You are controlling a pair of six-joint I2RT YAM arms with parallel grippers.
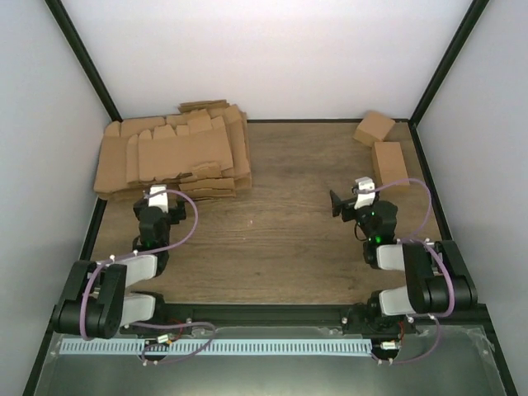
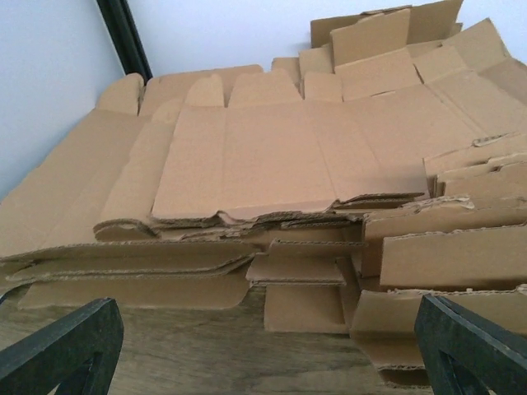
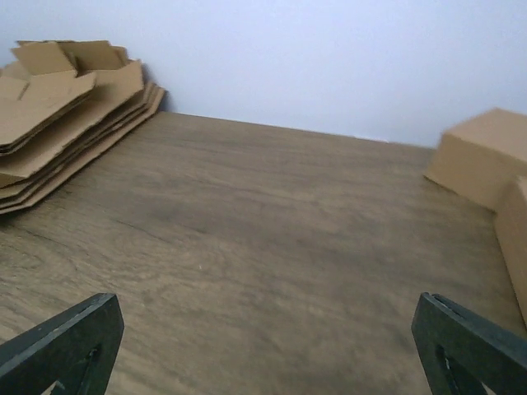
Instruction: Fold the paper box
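Both pairs of jaws stand spread wide, and neither pair holds anything. The left jaws, at the end of the left arm (image 1: 153, 223), are low over the bench (image 1: 280, 239), just beside the near edge of the pile of cardboard blanks (image 1: 173, 153). In the left wrist view their two dark fingertips (image 2: 62, 350) show only at the lower corners, far from each other, with bare wood between them. The pile (image 2: 272, 164) fills more than half of that view. Its sheets lie flat but not evenly, with torn wavy edges and notched flaps that point to the far wall.

The right jaws, on the right arm (image 1: 375, 219), point across the bench (image 3: 247, 230) to the far wall, and nothing lies between their fingertips (image 3: 469, 346).

The paper box (image 1: 389, 162) is folded into an oblong carton. It lies at the far right of the bench, close to the right wall, beyond the right arm and apart from the right jaws. In the right wrist view only a part of it (image 3: 515, 239) shows at the right edge. A shorter carton (image 1: 374, 128) sits just behind it, turned at an angle, near the far right corner. Whether the two cartons touch, I cannot tell.
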